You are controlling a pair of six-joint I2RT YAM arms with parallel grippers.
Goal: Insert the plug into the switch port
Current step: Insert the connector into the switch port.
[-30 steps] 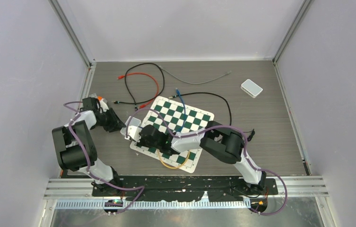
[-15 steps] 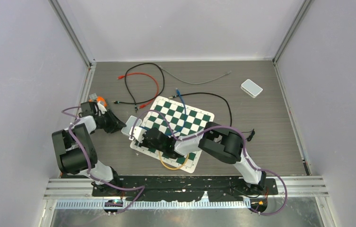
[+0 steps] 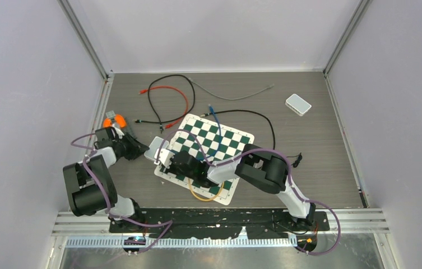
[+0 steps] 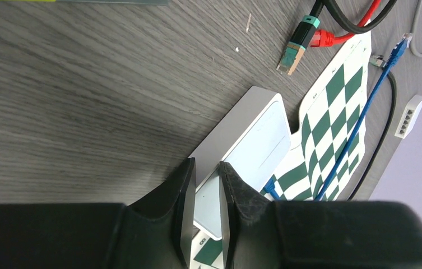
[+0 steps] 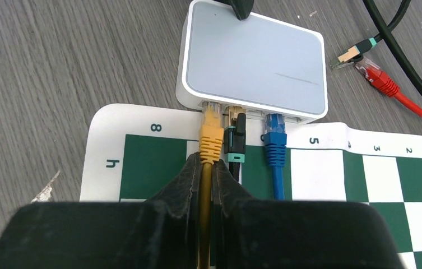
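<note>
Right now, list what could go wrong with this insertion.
The right jaws pinch the yellow cable behind its plug; pushing could buckle it rather than seat it.
The switch is met only at its far edge by the left jaws, so it may slide or tip.
The black plug alongside could get knocked.

The table point(image 5: 57, 67) is finished in matt wood grain, the switch point(image 5: 253, 61) is moulded in smooth, faintly glossy plastic, and the yellow plug point(image 5: 211, 134) is cased in ribbed plastic.

On the chessboard mat point(image 5: 113, 129) border: numbers 8, 5, 4, 3, 2, 1 and letter h
</note>
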